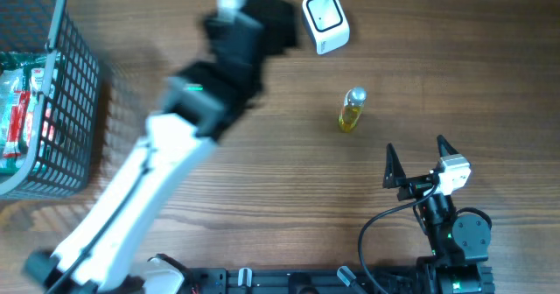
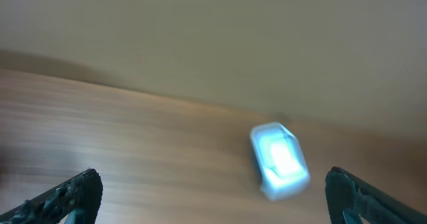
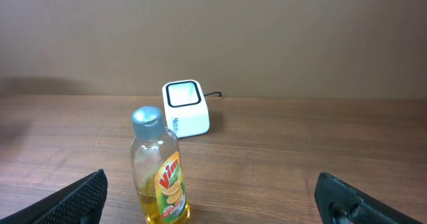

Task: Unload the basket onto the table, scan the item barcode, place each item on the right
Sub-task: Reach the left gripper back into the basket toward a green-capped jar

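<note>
Grey mesh basket (image 1: 74, 93) far left, packets inside. Left gripper (image 2: 213, 207) blurred, jaws wide apart, empty, facing white scanner (image 1: 325, 21). Yellow bottle (image 1: 353, 108) upright on table (image 1: 490, 66), near scanner, not touching. Right gripper (image 1: 415, 147) spread wide, empty, near bottle.
</note>
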`<state>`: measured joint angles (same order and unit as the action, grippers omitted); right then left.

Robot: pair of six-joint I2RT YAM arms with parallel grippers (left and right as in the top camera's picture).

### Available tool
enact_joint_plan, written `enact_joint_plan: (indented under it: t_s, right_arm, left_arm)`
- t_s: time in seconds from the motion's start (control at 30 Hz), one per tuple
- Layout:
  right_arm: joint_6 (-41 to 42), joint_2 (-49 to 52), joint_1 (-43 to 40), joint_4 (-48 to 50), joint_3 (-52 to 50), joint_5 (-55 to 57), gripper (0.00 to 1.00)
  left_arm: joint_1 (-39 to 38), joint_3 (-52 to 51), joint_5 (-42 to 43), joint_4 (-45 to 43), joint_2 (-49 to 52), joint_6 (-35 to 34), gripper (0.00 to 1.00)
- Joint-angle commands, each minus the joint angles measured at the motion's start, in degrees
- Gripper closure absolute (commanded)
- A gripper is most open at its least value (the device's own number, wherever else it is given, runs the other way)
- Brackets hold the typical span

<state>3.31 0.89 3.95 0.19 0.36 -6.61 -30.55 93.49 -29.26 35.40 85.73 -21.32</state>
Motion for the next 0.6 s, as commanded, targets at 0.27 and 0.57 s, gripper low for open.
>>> enact_joint_plan:
  t_s: [0.27,0.57]
  right_arm:
    - [-0.2,-0.3,-0.3,0.2,-0.1,0.1,0.00]
    - [-0.2,-0.3,-0.3,0.2,-0.1,0.1,0.00]
  left_arm:
    - [41.0,0.4,3.3,9.2,-10.1,10.7,0.00]
    - [63.9,0.3,24.6,13.0,-7.1,12.8,0.00]
